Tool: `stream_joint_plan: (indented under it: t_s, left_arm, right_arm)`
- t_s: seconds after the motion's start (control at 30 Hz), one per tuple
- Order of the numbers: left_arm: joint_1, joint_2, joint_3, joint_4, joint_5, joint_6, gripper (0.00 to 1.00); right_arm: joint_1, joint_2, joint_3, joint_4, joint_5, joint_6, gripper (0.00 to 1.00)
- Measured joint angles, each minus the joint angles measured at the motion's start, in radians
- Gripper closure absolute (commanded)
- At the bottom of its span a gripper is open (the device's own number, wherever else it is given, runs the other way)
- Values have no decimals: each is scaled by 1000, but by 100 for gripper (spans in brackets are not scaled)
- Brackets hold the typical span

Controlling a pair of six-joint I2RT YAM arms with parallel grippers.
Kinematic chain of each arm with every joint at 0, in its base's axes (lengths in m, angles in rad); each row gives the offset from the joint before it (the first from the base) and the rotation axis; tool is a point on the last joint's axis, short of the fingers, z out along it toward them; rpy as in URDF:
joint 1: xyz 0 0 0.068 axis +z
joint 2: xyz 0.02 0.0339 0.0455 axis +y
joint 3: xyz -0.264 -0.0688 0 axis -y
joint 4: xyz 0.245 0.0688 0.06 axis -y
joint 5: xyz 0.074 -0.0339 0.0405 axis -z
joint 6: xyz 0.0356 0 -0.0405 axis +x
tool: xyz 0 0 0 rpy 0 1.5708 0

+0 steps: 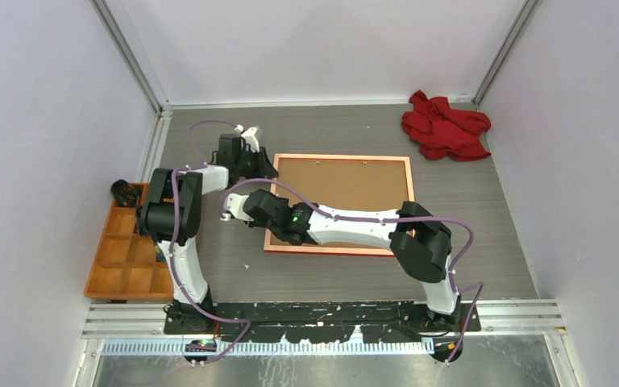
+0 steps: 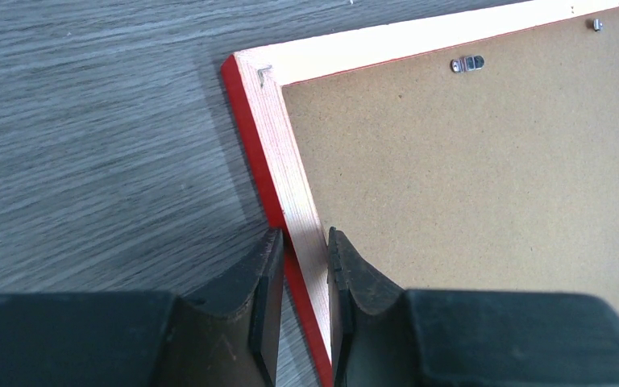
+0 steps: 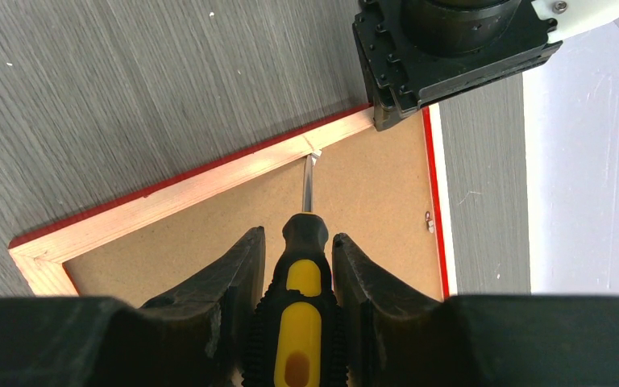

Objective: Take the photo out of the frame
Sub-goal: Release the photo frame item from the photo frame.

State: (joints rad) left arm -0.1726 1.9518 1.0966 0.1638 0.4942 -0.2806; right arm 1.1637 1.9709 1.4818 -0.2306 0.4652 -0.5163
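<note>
The frame (image 1: pixel 346 157) lies face down on the table (image 1: pixel 483 218) at the centre of the top view, with its pale back rim and the brown backing board (image 1: pixel 346 189) facing up. The left tool (image 2: pixel 305 242) is positioned at the upper-left corner of the frame. In the left wrist view its two fingers (image 2: pixel 262 274) straddle the side rail, one against the red outer edge and one against the inner edge, so the tool is closed on the frame. A metal clip (image 2: pixel 467 63) sits on the board near the top rail. The right arm reaches across the board toward the lower left of the frame. The right tool (image 3: pixel 297 235) is clamped on the black-and-yellow handle of a screwdriver (image 3: pixel 305 290). The screwdriver shaft points at the inner edge of the rail, and its tip meets a small metal tab (image 3: pixel 314 156) there. The photo cannot be seen in any view. A red cloth (image 1: pixel 446 125) lies crumpled at the upper right of the table, well apart from the frame. An orange compartment tray (image 1: pixel 127 296) sits at the left edge, with a dark object (image 1: pixel 125 193) at its upper end.
</note>
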Motion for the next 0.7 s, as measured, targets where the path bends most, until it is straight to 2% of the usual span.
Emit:
stream_joint_plan:
  t_s: [0.37, 0.7]
  left_arm:
    - [-5, 0, 0, 3, -30, -10, 92]
    - [-10, 0, 0, 5, -49, -23, 98]
  right_arm:
    - [-5, 0, 0, 3, -3, 1, 99]
    - [-8, 0, 0, 6, -7, 5, 99]
